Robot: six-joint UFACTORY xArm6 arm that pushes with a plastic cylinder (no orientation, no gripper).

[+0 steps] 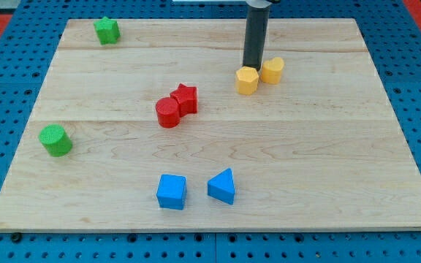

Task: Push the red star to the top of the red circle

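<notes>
The red star (186, 97) sits near the board's middle, touching the red circle (168, 112) on that circle's upper right. My tip (252, 68) is well to the right of both, at the view's top right, just above the yellow hexagon (247, 80) and left of the second yellow block (272, 70). The rod rises straight up out of the view's top.
A green star (107, 30) lies at the top left and a green cylinder (55, 140) at the left edge. A blue cube (172, 191) and a blue triangle (222, 186) sit near the bottom. The wooden board (320, 161) lies on a blue pegboard.
</notes>
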